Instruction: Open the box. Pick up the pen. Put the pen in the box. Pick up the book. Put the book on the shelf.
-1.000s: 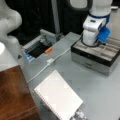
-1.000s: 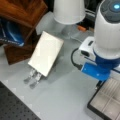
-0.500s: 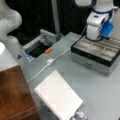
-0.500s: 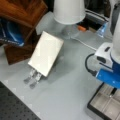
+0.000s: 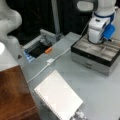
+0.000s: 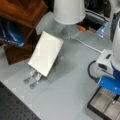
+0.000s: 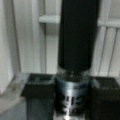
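Observation:
The box [image 5: 93, 59] stands open at a front view's right, its divided beige-grey interior showing; a corner of the box [image 6: 103, 105] also shows at a front view's bottom right. My gripper [image 5: 97, 41] hangs just over the compartments. In the wrist view the gripper [image 7: 72, 96] is shut on the pen [image 7: 76, 37], black with a silvery end between the dark fingers [image 7: 37, 91], above the box's dividers. The book [image 5: 58, 97], white and spiral-bound, lies on the grey table, and the book [image 6: 46, 53] lies clear of the arm. The shelf [image 5: 13, 95] is reddish-brown wood beside it.
A white cable with a small plug [image 5: 50, 61] runs across the table between book and box. An open floor hatch with an orange item [image 5: 48, 50] lies at the back. A white lamp-like base [image 6: 68, 11] and the wooden shelf [image 6: 22, 11] stand behind the book.
The arm has carried the pen over the open box and come lower toward its compartments. The book has not moved.

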Motion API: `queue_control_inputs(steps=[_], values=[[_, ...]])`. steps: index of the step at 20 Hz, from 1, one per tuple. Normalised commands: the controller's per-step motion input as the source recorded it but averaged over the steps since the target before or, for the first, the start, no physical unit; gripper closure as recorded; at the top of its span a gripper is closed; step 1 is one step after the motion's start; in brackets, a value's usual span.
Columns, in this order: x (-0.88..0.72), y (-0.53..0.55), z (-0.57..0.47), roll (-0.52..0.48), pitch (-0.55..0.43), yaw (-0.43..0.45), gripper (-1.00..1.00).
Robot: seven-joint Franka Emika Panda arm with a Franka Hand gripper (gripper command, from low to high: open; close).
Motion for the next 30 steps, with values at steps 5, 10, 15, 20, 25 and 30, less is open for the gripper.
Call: queue_control_inputs(steps=[5,10,15,20,25,30], values=[[0.09,0.18,-0.10,0.007,0.088,-0.147,1.00],[0.06,0.13,-0.11,-0.038,0.059,-0.128,1.00],[0.03,0.02,-0.16,-0.083,0.030,-0.078,1.00],[0.03,-0.08,-0.22,-0.108,-0.026,-0.016,-1.00],[0.02,-0.09,-0.12,-0.123,-0.058,0.018,-1.00],[-0.03,-0.10,-0.02,-0.128,-0.071,0.043,-1.00]])
